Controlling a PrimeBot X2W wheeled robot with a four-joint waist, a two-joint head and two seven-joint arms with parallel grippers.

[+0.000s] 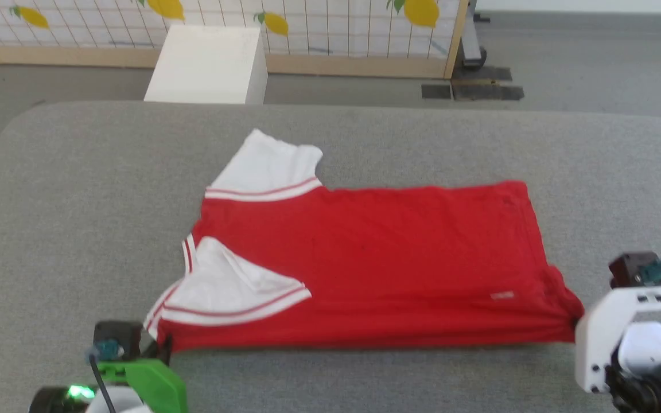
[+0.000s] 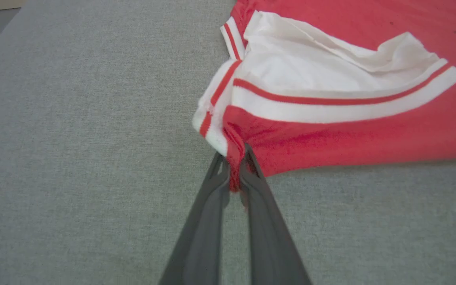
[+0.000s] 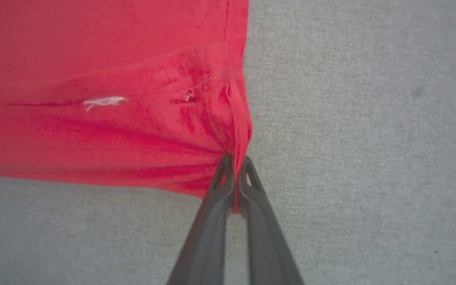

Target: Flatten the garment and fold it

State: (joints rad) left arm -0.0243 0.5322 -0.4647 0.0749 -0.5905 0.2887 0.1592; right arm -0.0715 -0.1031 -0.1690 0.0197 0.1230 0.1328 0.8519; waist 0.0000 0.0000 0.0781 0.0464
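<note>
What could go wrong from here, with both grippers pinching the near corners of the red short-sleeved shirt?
1. The left gripper is shut on only a thin pinch of the red soft-fabric short-sleeved shirt at its sleeve-end corner; pulling may slip it free.
2. The near white sleeve lies crumpled over the red body, so folding now could trap that crease.
3. The right gripper bunches the hem corner into wrinkles that may carry into the fold.
</note>
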